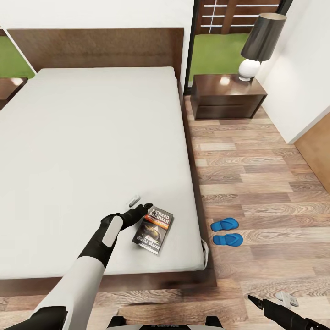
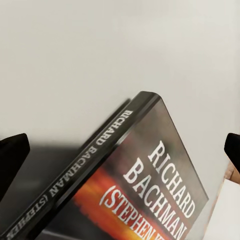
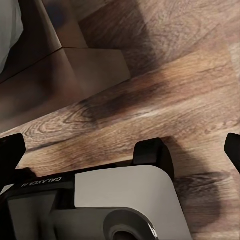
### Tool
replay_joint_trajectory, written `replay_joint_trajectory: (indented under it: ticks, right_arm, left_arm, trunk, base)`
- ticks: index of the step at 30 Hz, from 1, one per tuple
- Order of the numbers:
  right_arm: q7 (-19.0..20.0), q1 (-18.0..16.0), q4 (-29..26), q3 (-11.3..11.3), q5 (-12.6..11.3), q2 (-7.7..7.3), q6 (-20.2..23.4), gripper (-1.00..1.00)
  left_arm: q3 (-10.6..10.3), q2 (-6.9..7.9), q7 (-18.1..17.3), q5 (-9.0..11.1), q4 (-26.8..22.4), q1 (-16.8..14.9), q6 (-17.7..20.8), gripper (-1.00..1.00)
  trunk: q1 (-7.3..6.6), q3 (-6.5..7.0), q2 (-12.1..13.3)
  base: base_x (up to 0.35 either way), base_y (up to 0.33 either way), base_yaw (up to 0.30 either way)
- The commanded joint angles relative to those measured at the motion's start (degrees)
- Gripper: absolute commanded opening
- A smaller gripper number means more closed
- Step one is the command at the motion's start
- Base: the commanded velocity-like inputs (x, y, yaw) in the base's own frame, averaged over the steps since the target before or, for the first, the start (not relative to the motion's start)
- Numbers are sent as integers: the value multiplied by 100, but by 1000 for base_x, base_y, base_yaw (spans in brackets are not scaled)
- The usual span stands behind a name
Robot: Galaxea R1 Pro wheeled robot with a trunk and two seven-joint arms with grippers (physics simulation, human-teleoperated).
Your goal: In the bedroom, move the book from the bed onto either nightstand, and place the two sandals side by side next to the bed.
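Bed [image 1: 91, 137]: book [image 1: 153, 228] was found flat on the mattress near the foot-side corner, just ahead of the left gripper [image 1: 140, 206]. Nightstand [image 1: 227, 96] was seen far beyond the gripper, by the headboard, lamp [image 1: 259, 43] on top. Sandals [image 1: 226, 231] were already set side by side on the floor off the bed edge. Left fingers were spread apart, nothing held, book's upper corner between them. Right gripper [image 1: 270, 302] was parked low over floor, apparently apart. Step judged: book pickup. Next: closing on the book's edge, then lift.
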Motion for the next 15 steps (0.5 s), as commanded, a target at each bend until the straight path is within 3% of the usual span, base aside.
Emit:
replay_joint_trajectory:
  ticks: [1,15]
  right_arm:
    - [46,-5,-8,-40,52,5,34,100]
    - [46,-5,-8,-42,52,5,34,100]
  left_arm:
    - [32,-7,-13,11,0,-1,40,100]
    - [32,-7,-13,4,0,-1,40,100]
  trunk:
    - [0,-3,-2]
    - [0,-3,-2]
  base:
    - [0,0,0]
    - [0,-58,0]
